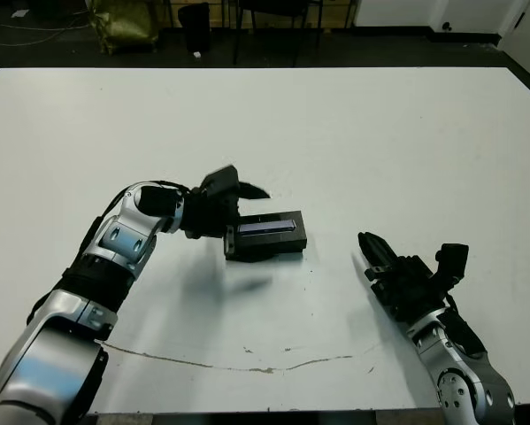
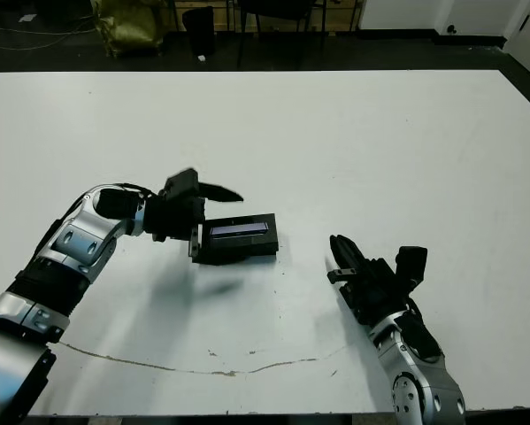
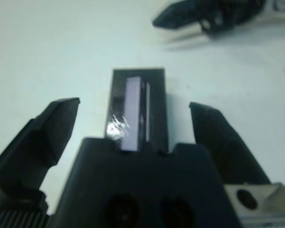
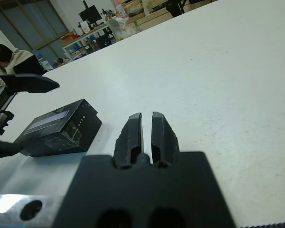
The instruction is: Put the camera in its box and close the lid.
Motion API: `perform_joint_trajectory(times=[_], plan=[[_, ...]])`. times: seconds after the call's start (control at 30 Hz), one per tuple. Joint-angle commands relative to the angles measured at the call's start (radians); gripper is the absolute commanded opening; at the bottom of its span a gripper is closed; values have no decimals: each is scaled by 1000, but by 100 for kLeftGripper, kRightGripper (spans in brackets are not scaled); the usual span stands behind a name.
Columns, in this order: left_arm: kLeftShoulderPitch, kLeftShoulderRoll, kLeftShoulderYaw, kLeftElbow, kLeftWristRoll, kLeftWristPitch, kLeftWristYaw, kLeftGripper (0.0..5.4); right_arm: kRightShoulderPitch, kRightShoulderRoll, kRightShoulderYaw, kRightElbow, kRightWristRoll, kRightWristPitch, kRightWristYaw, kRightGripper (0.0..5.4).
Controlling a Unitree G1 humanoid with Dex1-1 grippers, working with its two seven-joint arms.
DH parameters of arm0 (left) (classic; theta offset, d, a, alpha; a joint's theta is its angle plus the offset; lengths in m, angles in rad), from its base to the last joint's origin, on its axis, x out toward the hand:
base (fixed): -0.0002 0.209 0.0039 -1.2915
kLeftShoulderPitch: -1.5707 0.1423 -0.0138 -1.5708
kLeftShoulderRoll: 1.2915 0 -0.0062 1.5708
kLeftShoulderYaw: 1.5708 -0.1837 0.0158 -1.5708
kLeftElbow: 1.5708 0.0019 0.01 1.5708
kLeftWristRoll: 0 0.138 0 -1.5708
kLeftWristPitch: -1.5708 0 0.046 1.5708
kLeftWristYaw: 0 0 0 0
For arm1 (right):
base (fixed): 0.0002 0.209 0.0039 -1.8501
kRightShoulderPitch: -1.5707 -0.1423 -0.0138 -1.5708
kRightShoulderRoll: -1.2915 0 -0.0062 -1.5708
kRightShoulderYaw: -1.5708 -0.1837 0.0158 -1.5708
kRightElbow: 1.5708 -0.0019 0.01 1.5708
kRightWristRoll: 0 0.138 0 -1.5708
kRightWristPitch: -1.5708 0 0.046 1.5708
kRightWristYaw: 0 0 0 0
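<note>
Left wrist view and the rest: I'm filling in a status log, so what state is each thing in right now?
lid: on the box, stripe up, closed.
box: flat on the table, covered by the lid.
camera: not visible.
left gripper: jaws open, straddling the box's end, touching nothing.
right gripper: jaws shut, empty, away from the box.

Head views look down; wrist views sit low; all share the box (image 1: 266, 234).
</note>
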Motion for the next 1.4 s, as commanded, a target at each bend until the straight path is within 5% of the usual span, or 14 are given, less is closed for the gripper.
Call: perform_joint_trajectory(times=[0.03,0.23,0.5,0.73,0.9,1.03,1.2,1.4], plan=[[18,14,-6,0,39,0,45,538,16,-5,-7,9,8,8,4,0],[21,26,-8,15,52,-26,47,538,24,-6,-7,6,21,8,10,0],[117,8,90,-181,-148,157,28,538,26,-3,-4,12,21,-1,16,0],[318,-115,254,-518,-362,399,349,538,28,-3,-6,6,19,1,6,0],[408,-213,322,-696,-483,512,581,453,25,-12,2,8,-11,-19,6,0],[436,-222,300,-758,-442,489,678,356,20,-10,2,12,-11,-21,15,0],[466,-183,227,-775,-292,402,732,229,20,-12,3,1,-8,-10,14,0],[485,-176,165,-802,-181,443,828,85,17,-12,3,-15,-6,11,-2,0]])
